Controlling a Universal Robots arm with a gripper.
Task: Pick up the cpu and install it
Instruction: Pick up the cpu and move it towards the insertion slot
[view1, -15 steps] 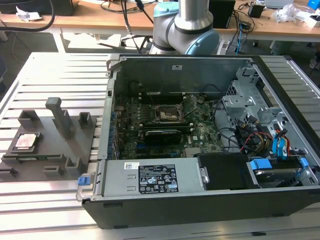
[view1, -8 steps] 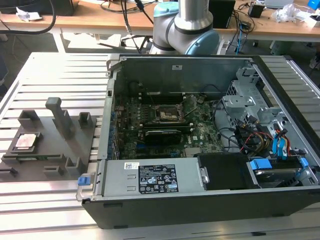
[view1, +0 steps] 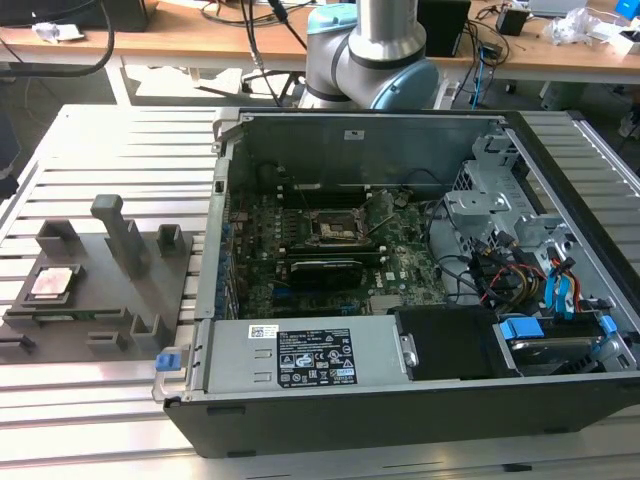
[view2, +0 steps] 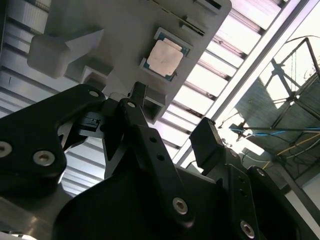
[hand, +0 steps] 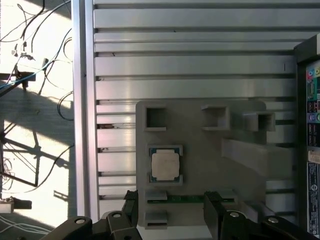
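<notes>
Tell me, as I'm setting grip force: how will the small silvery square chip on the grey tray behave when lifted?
The small flat square chip with a shiny metal top looks rigid, so it probably won't flex. Its smooth top may be slippery. Thin and lying flat in the grey plastic fixture tray, it seems unlikely to roll or tip.

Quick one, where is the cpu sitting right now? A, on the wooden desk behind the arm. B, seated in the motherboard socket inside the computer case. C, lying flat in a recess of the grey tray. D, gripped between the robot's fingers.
C: in the first wrist view the cpu lies flat in a recess of the grey tray, and the gripper near it is open and holds nothing.
</notes>
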